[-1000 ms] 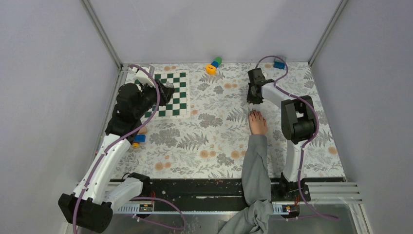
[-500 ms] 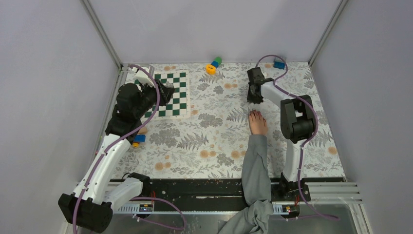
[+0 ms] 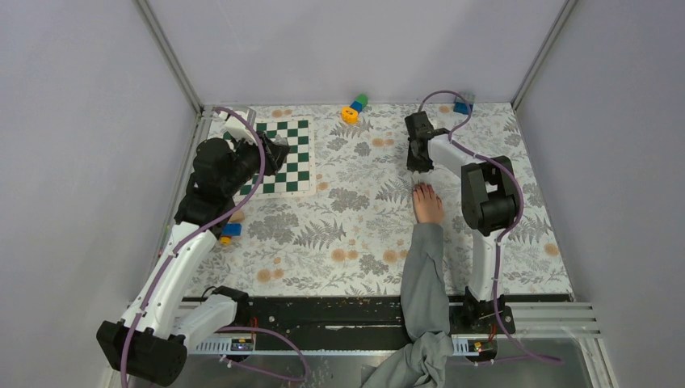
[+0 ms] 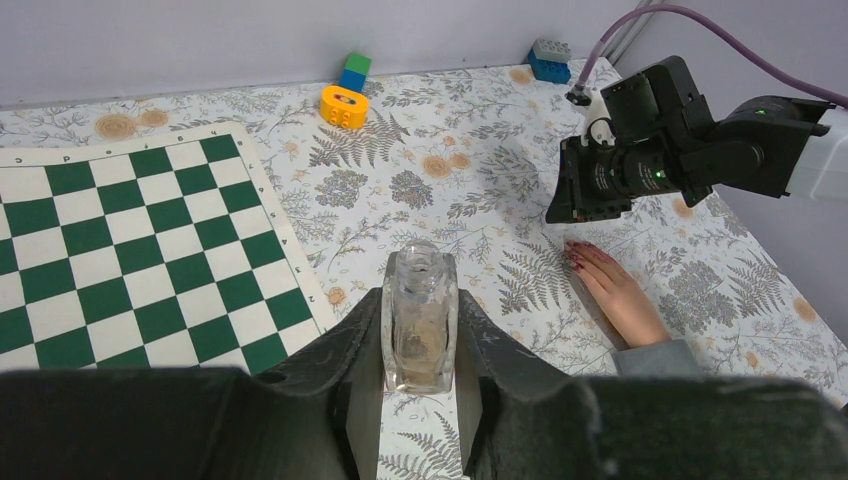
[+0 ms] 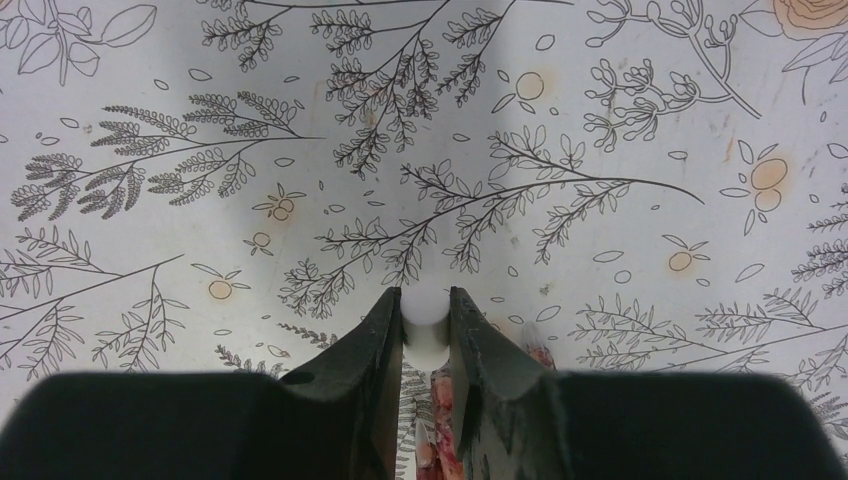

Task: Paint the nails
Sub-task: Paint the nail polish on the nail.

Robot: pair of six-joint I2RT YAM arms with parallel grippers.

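Observation:
A bare human hand [image 3: 427,203] with a grey sleeve [image 3: 425,279] lies flat on the floral mat; its dark-red nails [image 4: 577,259] show in the left wrist view. My right gripper [image 3: 419,153] hangs just beyond the fingertips, shut on a white brush cap [image 5: 424,318]; reddish fingertips [image 5: 440,420] show between and below the jaws. My left gripper [image 3: 275,155] is over the chessboard [image 3: 284,156], shut on a clear open glass polish bottle [image 4: 419,318], held upright.
An orange, blue and green block stack [image 3: 354,108] sits at the back middle. A blue brick [image 3: 462,107] sits at the back right. A small blue and orange block [image 3: 229,231] lies by the left arm. Grey walls enclose the table.
My right gripper has stayed just beyond the fingertips. The hand and the left arm have not moved.

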